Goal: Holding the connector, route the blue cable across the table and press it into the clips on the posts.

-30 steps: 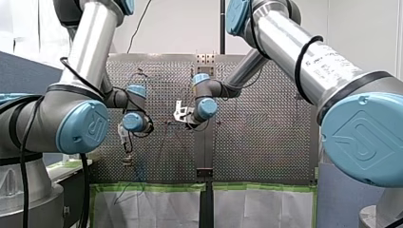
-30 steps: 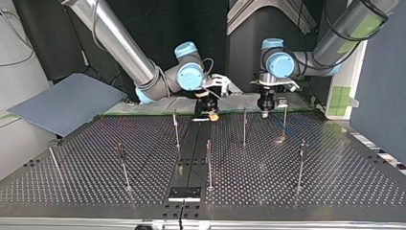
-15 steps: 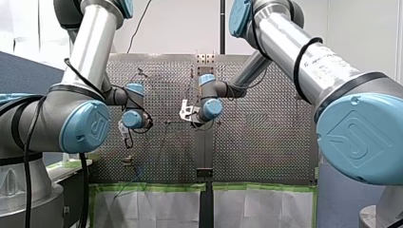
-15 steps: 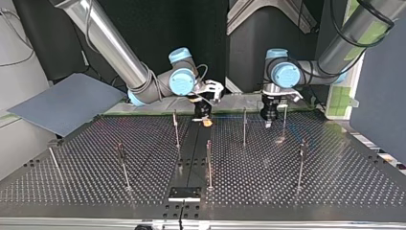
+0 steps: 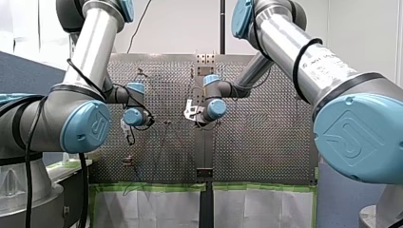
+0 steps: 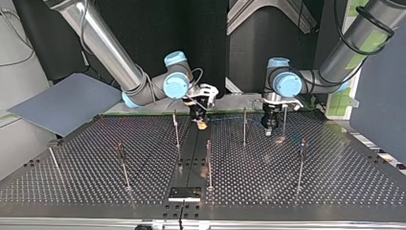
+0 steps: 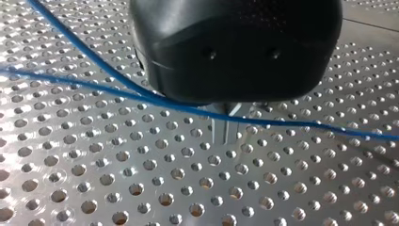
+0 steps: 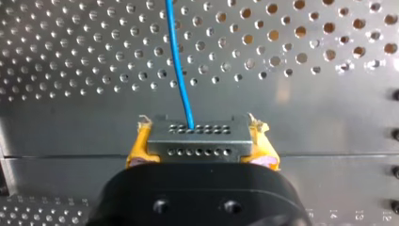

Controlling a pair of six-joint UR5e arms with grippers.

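In the right wrist view my right gripper (image 8: 201, 147) is shut on a grey connector (image 8: 197, 135), its yellow pads (image 8: 136, 149) on both sides. The blue cable (image 8: 180, 80) runs out of the connector over the perforated plate. In the top view this gripper (image 6: 201, 125) hangs just above the table's centre strip at the back. My left gripper (image 6: 268, 130) hangs to its right by a thin post (image 6: 285, 120). In the left wrist view the blue cable (image 7: 291, 125) crosses right at the metal fingers (image 7: 221, 128), largely hidden under the black gripper body, and they appear shut on it.
Several thin upright posts stand on the perforated table (image 6: 95, 187), among them one (image 6: 176, 129) left of the right gripper, one (image 6: 244, 127) between the grippers, and one (image 6: 208, 163) nearer the camera. A grey sheet (image 6: 67, 103) lies at the top view's back left.
Both grippers have come away from the back edge, out over the table toward the top view's camera. The right gripper with the connector also shifted a little to that view's left.
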